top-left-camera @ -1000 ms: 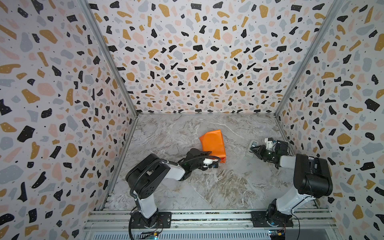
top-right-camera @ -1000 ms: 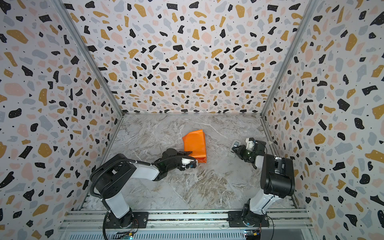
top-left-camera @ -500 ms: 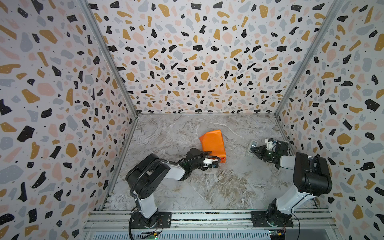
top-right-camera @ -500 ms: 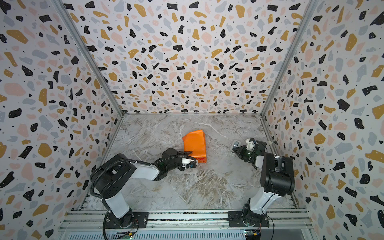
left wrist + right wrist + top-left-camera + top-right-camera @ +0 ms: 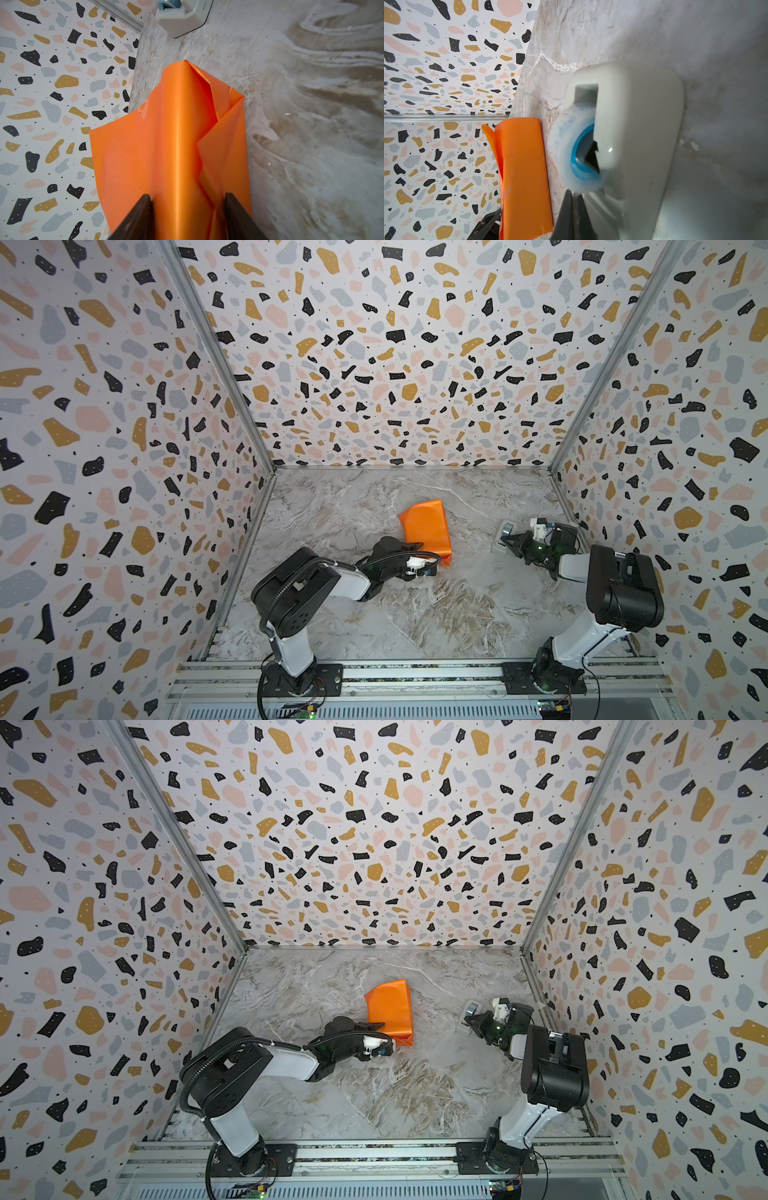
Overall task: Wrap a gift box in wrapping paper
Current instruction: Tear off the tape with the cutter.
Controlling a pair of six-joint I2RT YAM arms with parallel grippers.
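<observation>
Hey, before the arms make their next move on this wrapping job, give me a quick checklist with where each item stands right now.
1. Left gripper clamps paper: ok.
2. Box covered: ok, none of it shows.
3. Paper edges flat: not ok, one edge curls up in the right wrist view.
4. Right gripper shut beside tape roll: ok.
5. Tape end pinched: cannot tell.

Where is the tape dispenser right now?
In a top view, the tape dispenser sits far right on the table, at the right gripper, right of the wrapping paper.
</observation>
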